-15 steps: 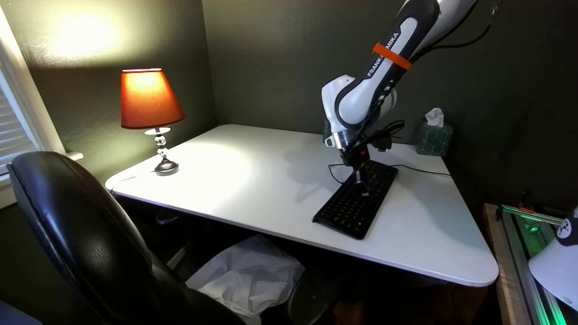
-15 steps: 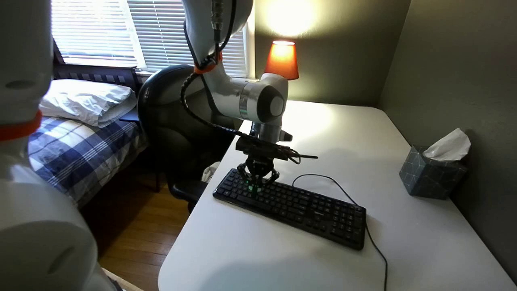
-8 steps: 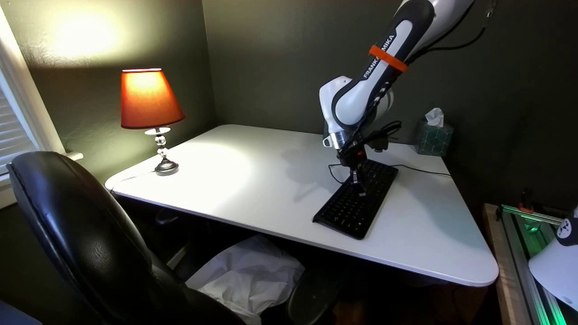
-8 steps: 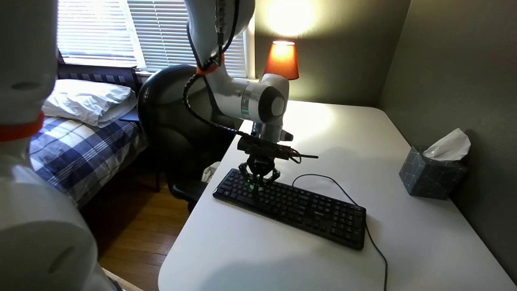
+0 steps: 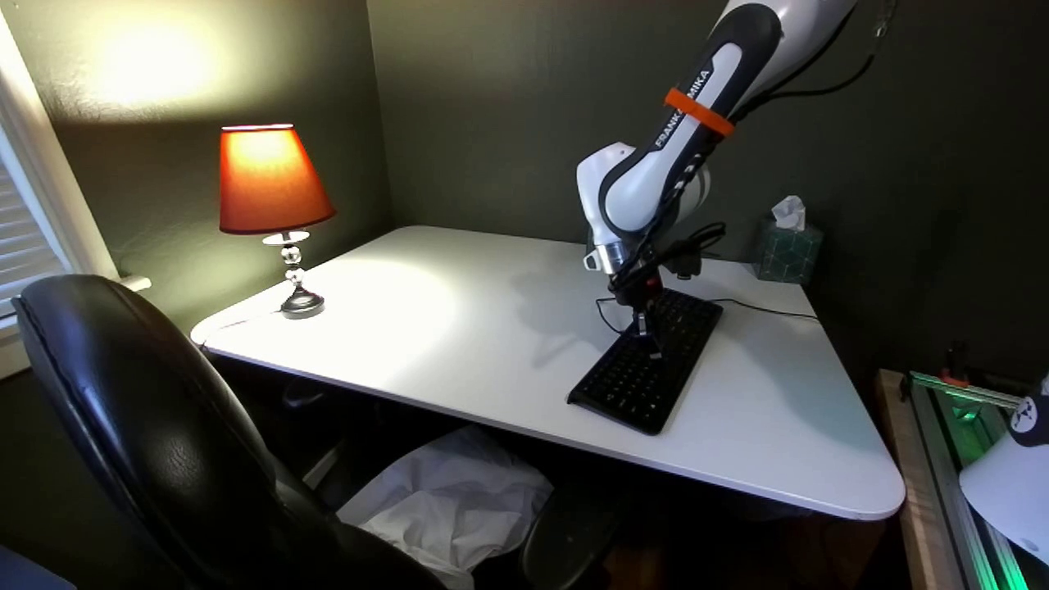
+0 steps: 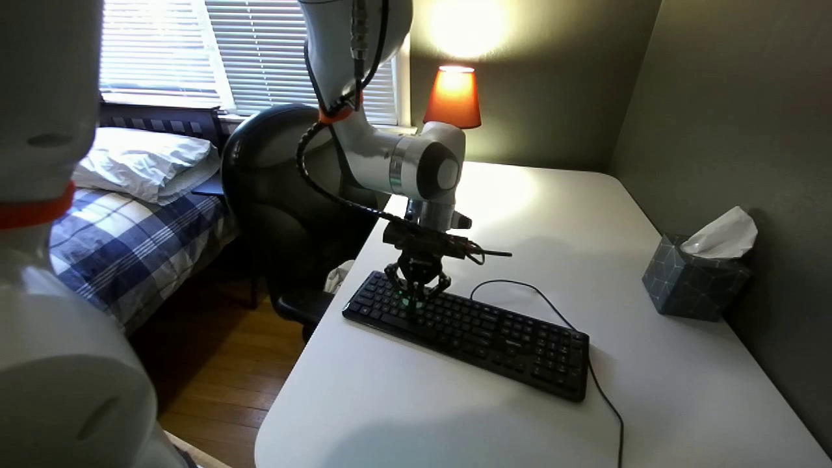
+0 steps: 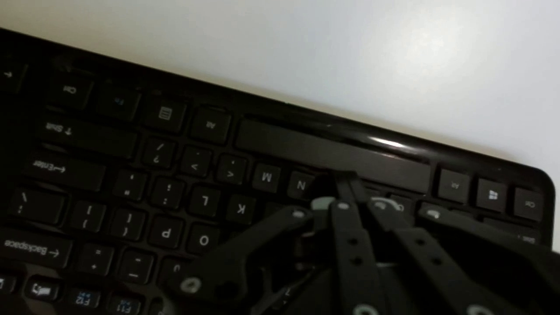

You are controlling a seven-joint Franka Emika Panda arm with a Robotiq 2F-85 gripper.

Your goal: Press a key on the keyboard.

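The long black keyboard point(image 5: 623, 392) lies flat on the white table in both exterior views point(image 6: 500, 341). The keyboard fills much of the wrist view point(image 7: 168, 138), with its letters upside down. My gripper point(image 5: 655, 354) points down over the half of the keyboard with the letter keys point(image 6: 411, 313). In the wrist view the gripper's fingertips point(image 7: 344, 177) are together with nothing visible between them. They are at the edge of the space bar point(image 7: 306, 142), beside the N key point(image 7: 301, 183). I cannot tell whether they touch a key. The fingers hide several letter keys.
A thin black cable point(image 6: 608, 396) runs from the keyboard across the table point(image 6: 364, 383). A tissue box point(image 5: 788, 250) stands at the table's back edge by the wall. A lamp point(image 5: 274, 180) stands at the far end. A black chair point(image 5: 156, 426) is at the table's front.
The arm has shifted slightly across the keyboard, leftward in an exterior view, and its wrist has come down a little. The fingers stay together. The keyboard has not moved.
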